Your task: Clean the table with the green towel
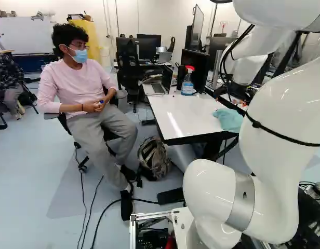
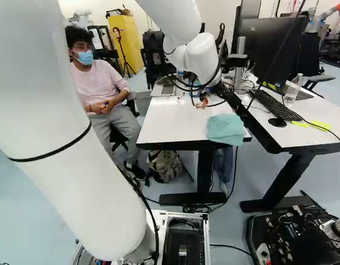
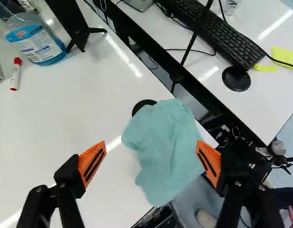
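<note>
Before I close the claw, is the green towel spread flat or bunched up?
Bunched up: the green towel lies as a rumpled mound, creased, with an uneven outline, at the white table's edge.

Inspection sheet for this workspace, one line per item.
Surface: white table, glare streaks that may hide smears
Job's things: green towel crumpled at the table's corner, slightly over the edge; half covers a round black opening
Clutter: spray bottle, red-capped marker and laptop on the table
Gripper: open, nothing gripped; fingers toward either side of the towel in the wrist view
Cables: on the neighbouring desk by the keyboard, and on the floor
Surroundings: backpack on the floor beside the table; yellow notes on the neighbouring desk
</note>
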Controlling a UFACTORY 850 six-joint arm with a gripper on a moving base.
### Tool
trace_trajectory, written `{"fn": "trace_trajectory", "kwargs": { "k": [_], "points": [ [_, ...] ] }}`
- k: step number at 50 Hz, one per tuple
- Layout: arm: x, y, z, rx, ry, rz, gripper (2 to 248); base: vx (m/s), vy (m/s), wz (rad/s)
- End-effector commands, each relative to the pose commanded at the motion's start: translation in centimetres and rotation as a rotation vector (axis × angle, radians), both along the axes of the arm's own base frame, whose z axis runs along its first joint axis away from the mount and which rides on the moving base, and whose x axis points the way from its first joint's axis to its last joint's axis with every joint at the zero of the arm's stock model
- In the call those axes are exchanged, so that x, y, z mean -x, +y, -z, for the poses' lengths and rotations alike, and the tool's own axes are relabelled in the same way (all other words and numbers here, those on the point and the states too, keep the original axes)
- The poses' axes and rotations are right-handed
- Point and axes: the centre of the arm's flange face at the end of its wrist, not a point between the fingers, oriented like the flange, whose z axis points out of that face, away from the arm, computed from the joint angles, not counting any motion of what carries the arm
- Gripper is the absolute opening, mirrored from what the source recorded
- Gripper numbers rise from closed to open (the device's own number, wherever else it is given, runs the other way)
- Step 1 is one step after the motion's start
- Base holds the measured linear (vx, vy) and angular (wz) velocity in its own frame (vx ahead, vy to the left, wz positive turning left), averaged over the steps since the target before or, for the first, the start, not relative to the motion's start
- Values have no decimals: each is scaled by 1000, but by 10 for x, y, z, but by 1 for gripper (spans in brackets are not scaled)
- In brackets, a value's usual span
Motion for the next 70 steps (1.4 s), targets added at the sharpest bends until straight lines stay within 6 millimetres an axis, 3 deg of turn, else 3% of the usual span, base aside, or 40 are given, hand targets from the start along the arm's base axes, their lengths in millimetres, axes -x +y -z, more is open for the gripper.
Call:
{"fn": "trace_trajectory", "kwargs": {
  "k": [38,70],
  "points": [
    [8,86,44,73,-142,-155,247,0,0,0],
    [48,179,92,132,-326,-336,247,0,0,0]
  ]
}}
